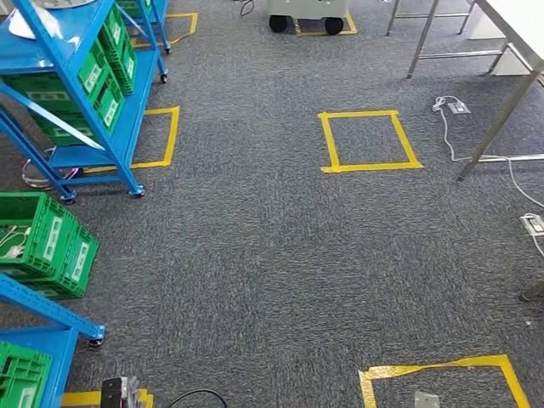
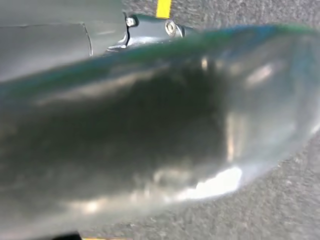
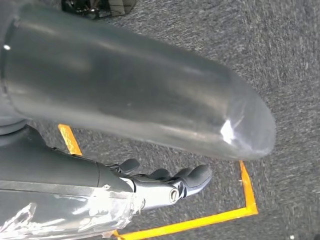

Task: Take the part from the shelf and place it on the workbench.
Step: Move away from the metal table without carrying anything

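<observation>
Grey carpet (image 1: 257, 246) covers the floor, marked with squares of yellow tape (image 1: 369, 140). Blue shelves (image 1: 76, 93) stand at the left of the head view, loaded with green crates (image 1: 105, 72); more green crates (image 1: 45, 246) sit lower down beside them. Each crate carries a white label, but the writing on them is too small to read. Metal legs of a workbench (image 1: 501, 85) show at the far right, with white cables and a power strip (image 1: 456, 107) lying on the carpet near them. A grey wheeled unit (image 1: 307, 15) stands at the far end.

From the right wrist, the right hand (image 3: 177, 182) hangs above the carpet and a yellow tape corner, its dark fingers (image 3: 196, 176) stretched fairly straight with nothing in them. From the left wrist, a blurred, shiny grey shape fills the picture, and whether the left hand (image 2: 151, 30) grips anything cannot be told. The part cannot be made out among the crates on the shelves.
</observation>
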Motion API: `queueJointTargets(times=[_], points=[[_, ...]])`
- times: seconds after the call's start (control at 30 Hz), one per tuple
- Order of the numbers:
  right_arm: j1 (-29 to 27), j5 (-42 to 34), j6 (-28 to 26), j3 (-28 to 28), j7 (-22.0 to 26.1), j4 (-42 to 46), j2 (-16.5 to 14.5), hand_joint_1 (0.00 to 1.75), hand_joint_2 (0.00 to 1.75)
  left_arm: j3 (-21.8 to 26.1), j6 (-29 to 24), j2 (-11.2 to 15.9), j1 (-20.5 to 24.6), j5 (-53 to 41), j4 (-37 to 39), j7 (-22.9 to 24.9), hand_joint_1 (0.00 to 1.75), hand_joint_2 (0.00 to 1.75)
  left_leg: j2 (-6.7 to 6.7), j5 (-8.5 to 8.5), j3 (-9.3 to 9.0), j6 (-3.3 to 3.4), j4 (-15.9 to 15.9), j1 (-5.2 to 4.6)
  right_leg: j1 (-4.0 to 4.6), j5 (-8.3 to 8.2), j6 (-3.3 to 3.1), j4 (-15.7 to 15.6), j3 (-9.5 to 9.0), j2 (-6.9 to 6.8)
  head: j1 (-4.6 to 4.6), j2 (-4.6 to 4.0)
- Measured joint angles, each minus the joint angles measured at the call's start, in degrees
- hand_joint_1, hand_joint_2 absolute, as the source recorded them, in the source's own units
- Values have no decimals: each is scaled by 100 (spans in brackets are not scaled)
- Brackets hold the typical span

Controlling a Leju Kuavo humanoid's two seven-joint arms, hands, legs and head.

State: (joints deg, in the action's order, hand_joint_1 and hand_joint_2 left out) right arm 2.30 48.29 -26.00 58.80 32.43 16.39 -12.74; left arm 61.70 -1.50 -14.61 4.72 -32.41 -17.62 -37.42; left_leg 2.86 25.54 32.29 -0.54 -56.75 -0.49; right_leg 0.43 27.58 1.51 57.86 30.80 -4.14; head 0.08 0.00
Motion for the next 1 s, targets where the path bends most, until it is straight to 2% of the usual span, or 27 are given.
queueJointTargets(times=[0.07, 0.13, 0.2, 0.23, 0.27, 0.3, 0.33, 0.37, 0.43, 0.47, 0.5, 0.57, 0.63, 0.67, 0.73, 0.77, 0.8, 0.83, 0.87, 0.93, 0.97, 1.0], points=[[11, 4, 2, 16, -5, 1, 15, 0, 0, 1, -7, -14, 3, -1, 0, 2, 0, 0, -93, -19, 9, 55, 33, 3, -11, 14, 62, -5, -6, -36, 4, -1], [19, 4, 7, 33, -7, 2, 38, 0, 0, 1, -11, -32, 4, -1, 0, 4, 0, 0, -181, -45, 2, 118, 62, 30, -30, 189, 126, 242, 100, 138, 23, 0], [12, 1, 11, 55, -11, 2, 60, 0, 0, 0, -12, -58, 24, -2, 0, 10, 0, 0, -276, -54, 3, 154, 67, 45, -45, 555, 168, 953, 427, 347, 48, 0], [7, -4, 14, 67, -14, 2, 69, 0, 0, -2, -14, -70, 30, -4, 0, 14, 0, 0, -328, -55, 4, 162, 66, 45, -48, 713, 178, 1354, 622, 383, 54, 0], [2, -11, 16, 80, -16, 2, 79, 0, 0, -2, -17, -79, 31, -6, 0, 16, 0, 0, -381, -55, 2, 163, 64, 46, -50, 776, 185, 1620, 762, 396, 56, 0], [-1, -19, 21, 94, -17, 2, 89, 0, 0, -2, -20, -83, 29, -8, 0, 19, 0, 0, -437, -55, -2, 162, 62, 50, -56, 722, 191, 1671, 808, 401, 58, 0], [-2, -25, 26, 109, -17, 2, 99, 0, 0, -3, -22, -88, 28, -9, 0, 19, 0, 0, -500, -54, -11, 158, 60, 56, -68, 553, 196, 1469, 732, 414, 58, 0], [-3, -27, 31, 120, -16, 2, 107, 0, 0, -3, -22, -94, 30, -9, 0, 20, 0, 0, -562, -52, -22, 145, 57, 66, -88, 319, 207, 1081, 559, 455, 59, 0], [1, -27, 40, 138, -17, 1, 116, 0, 0, -4, -22, -102, 40, -10, 0, 20, 0, 0, -676, -48, -20, 93, 37, 66, -144, 18, 228, 302, 190, 690, 63, 0], [3, -27, 44, 142, -18, 1, 116, 0, 0, -4, -22, -105, 45, -10, 0, 20, 0, 0, -722, -55, -2, 55, 29, 64, -159, -24, 214, 102, 89, 778, 65, 0], [4, -27, 47, 144, -19, 0, 116, 0, 0, -4, -22, -107, 46, -10, 0, 20, 0, 0, -765, -71, 21, 16, 27, 66, -158, -10, 185, 39, 54, 830, 66, 0], [3, -25, 49, 146, -20, 0, 116, 0, 0, -3, -22, -111, 35, -11, 0, 20, 0, 0, -835, -99, 58, -54, 36, 89, -138, -33, 90, 30, 47, 738, 67, 0], [5, -22, 48, 149, -18, 3, 122, 0, 0, -3, -22, -116, 34, -11, 0, 20, 0, 0, -711, 26, 152, -98, -139, 90, -133, -57, 3, 5, 41, 631, 46, 0], [6, -22, 47, 153, -16, 6, 127, 0, 0, -4, -22, -120, 44, -11, 0, 20, 0, 0, -594, 180, 275, -112, -394, 85, -128, -64, -32, -8, 40, 567, 33, 0], [-6, -26, 47, 169, -16, 10, 136, 0, 0, -5, -22, -125, 61, -10, 0, 20, 0, 0, -410, 555, 656, -129, -1193, 79, -96, -59, -75, -10, 50, 430, 14, 0], [-13, -27, 47, 178, -15, 11, 138, 0, 0, -5, -22, -126, 58, -10, 0, 20, 0, 0, -377, 666, 810, -129, -1519, 80, -82, -56, -83, -10, 53, 362, 15, 0], [-17, -28, 47, 185, -16, 11, 138, 0, 0, -4, -22, -126, 51, -10, 0, 20, 0, 0, -364, 675, 879, -123, -1672, 79, -71, -54, -89, -9, 54, 300, 15, 0], [-17, -28, 48, 187, -15, 11, 138, 0, 0, -4, -22, -126, 45, -10, 0, 20, 0, 0, -358, 573, 830, -110, -1588, 78, -63, -52, -90, -9, 53, 247, 15, 0], [-12, -26, 51, 190, -14, 11, 138, 0, 0, -4, -22, -126, 42, -9, 0, 20, 0, 0, -331, 394, 672, -91, -1298, 73, -59, -51, -88, -9, 47, 198, 15, 0], [-2, -18, 61, 197, -8, 12, 138, 0, 0, -6, -22, -128, 56, -9, 0, 20, 0, 0, -140, 71, 235, -41, -489, 37, -40, -35, -64, 3, 34, 113, 12, 0], [-1, -14, 66, 203, -4, 13, 138, 0, 0, -8, -22, -131, 70, -9, 0, 20, 0, 0, -55, -6, 84, -15, -195, 16, -27, -27, -41, 8, 32, 73, 14, 0], [0, -10, 68, 211, -1, 13, 138, 0, 0, -9, -22, -134, 82, -9, 0, 20, 0, 0, -4, -19, 12, 10, -35, -5, -16, -20, -14, 11, 31, 31, 13, 0]])
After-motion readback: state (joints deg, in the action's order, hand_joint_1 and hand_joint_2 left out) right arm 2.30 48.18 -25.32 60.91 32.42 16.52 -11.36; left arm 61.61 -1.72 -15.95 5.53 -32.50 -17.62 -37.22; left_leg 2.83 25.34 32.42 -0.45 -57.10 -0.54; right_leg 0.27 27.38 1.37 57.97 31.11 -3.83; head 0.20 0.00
